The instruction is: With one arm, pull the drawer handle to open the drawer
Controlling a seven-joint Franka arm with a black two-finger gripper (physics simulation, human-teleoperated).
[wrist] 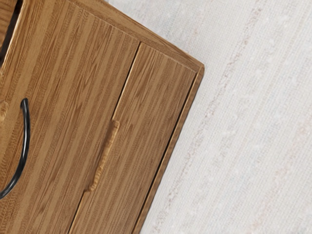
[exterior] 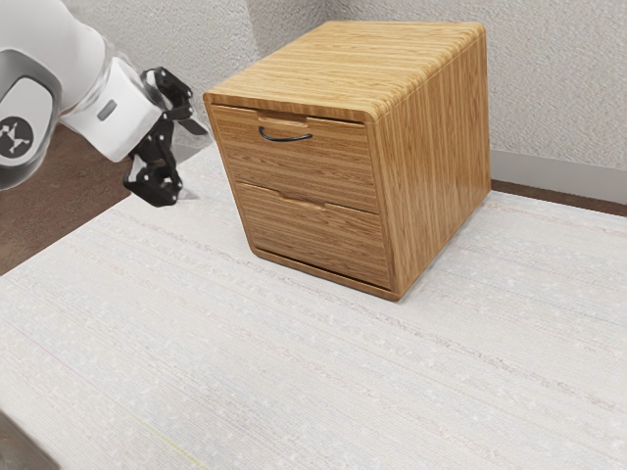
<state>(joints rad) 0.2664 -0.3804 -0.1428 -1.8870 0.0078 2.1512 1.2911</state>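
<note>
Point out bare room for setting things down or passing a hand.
Bare tabletop lies all along the front of the wooden cabinet and at its side toward the exterior view's right. Tightest: the gap between the open gripper and the drawer handle.

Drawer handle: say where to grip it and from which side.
Grip the thin dark curved metal handle at its bowed middle, where it looks clear of the top wooden drawer front. Bring the open end effector in from the front, one finger above and one below the bar.
</note>
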